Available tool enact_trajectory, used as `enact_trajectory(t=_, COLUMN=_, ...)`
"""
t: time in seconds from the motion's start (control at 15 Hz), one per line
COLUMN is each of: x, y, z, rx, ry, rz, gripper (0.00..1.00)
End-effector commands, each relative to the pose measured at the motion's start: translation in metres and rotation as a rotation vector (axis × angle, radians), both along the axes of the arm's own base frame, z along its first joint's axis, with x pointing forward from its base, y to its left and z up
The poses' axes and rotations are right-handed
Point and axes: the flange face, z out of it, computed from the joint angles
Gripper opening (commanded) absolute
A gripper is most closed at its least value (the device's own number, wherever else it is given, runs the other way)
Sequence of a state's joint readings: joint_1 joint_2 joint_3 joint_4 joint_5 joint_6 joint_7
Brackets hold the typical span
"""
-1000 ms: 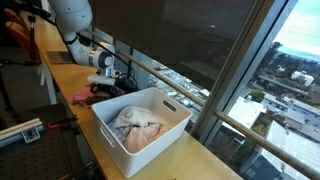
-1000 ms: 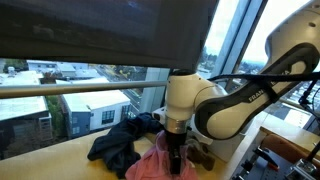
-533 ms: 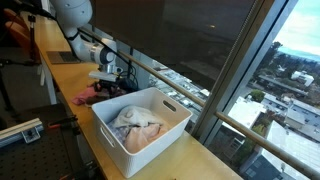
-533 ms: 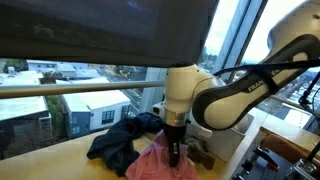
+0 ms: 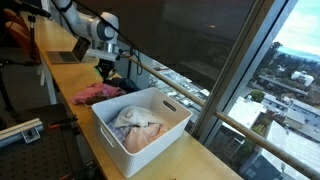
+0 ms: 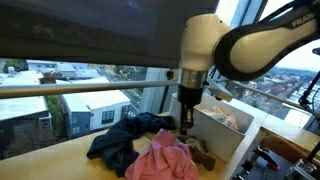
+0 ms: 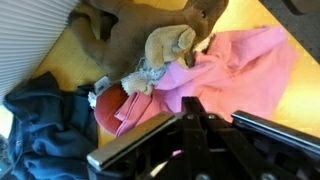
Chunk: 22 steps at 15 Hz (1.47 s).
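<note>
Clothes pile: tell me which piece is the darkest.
The navy garment, nearly black. The pink cloth beside it and the tan piece are much lighter.

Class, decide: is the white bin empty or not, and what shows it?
Not empty: in an exterior view the white bin holds a crumpled pale cloth lying on its bottom.

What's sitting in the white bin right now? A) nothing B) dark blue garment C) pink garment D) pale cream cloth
D: a pale cream cloth lies inside the white bin, while the pink garment and the dark blue garment lie in a pile outside it.
</note>
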<state>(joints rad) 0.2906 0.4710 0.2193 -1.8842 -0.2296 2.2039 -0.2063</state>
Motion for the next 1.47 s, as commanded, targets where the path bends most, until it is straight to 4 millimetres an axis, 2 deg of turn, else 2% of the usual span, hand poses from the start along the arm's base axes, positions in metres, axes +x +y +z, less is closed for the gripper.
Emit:
enact_trajectory(t=0.0, x=-0.012, y=-0.01, z=0.078, rx=0.027, ry=-0.031, rz=-0.006, gripper=0.0)
enact_trajectory(t=0.13, x=-0.012, y=-0.012, z=0.104, rx=0.042, ry=-0.051, rz=-0.011, gripper=0.0)
enact_trajectory(t=0.2, x=-0.014, y=-0.012, z=0.114, rx=0.051, ry=-0.061, rz=-0.01, gripper=0.26)
enact_trajectory(t=0.27, x=-0.017, y=-0.011, z=0.118, rx=0.058, ry=-0.067, rz=-0.01, gripper=0.27)
enact_trajectory(t=0.33, x=-0.019, y=-0.009, z=0.122, rx=0.069, ry=-0.075, rz=-0.009, gripper=0.34)
enact_trajectory(t=0.47, x=-0.023, y=-0.005, z=0.118, rx=0.084, ry=-0.072, rz=-0.006, gripper=0.47)
enact_trajectory(t=0.6, x=-0.023, y=-0.001, z=0.103, rx=0.093, ry=-0.053, rz=-0.009, gripper=0.62)
enact_trajectory(t=0.93, x=-0.012, y=0.004, z=0.05, rx=0.094, ry=-0.008, rz=-0.013, gripper=0.98)
enact_trajectory(t=1.4, x=0.013, y=0.016, z=-0.021, rx=0.094, ry=-0.009, rz=0.006, gripper=1.0)
